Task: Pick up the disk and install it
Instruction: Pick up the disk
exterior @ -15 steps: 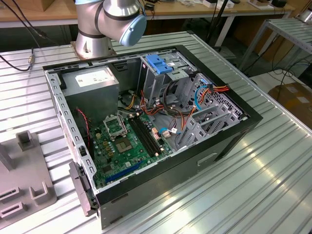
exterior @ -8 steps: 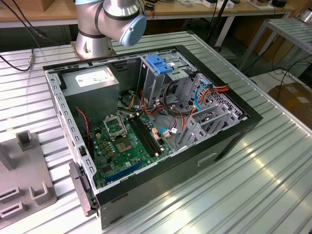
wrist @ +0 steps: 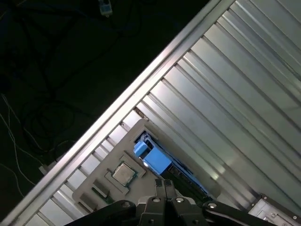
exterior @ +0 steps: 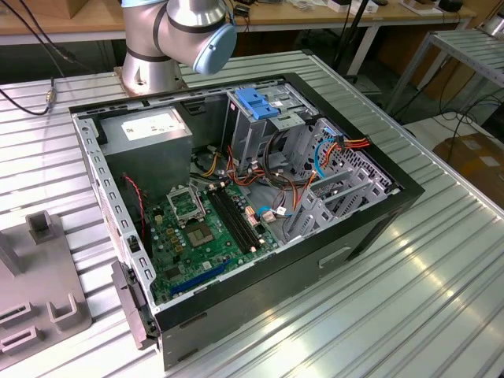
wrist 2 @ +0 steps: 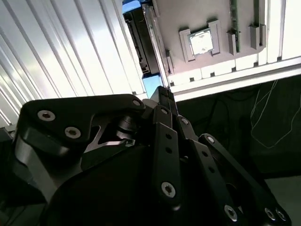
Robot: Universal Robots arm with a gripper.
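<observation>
Disk [wrist: 157, 161]: stood on edge at the grey holder's [wrist: 117, 150] side.
Gripper [wrist: 164, 184]: hovered just beside the disk's blue frame.
Fingers [wrist: 160, 184]: were closed together, holding nothing.

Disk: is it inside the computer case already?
No, in the first wrist view the disk sits at the grey holder on the ribbed table.

Computer case [exterior: 354, 244] open on the table [exterior: 441, 268], arm base [exterior: 146, 75] behind. Inside: power supply [exterior: 150, 130] at the rear, toward the exterior view's left; drive cage [exterior: 252, 126] to its right; motherboard [exterior: 201, 228] before both. Fixture tray [exterior: 39, 315] off the case's left; in the first wrist view, the disk [wrist: 157, 161] on edge along the tray's side, chip [wrist: 123, 173] in a pocket
</observation>
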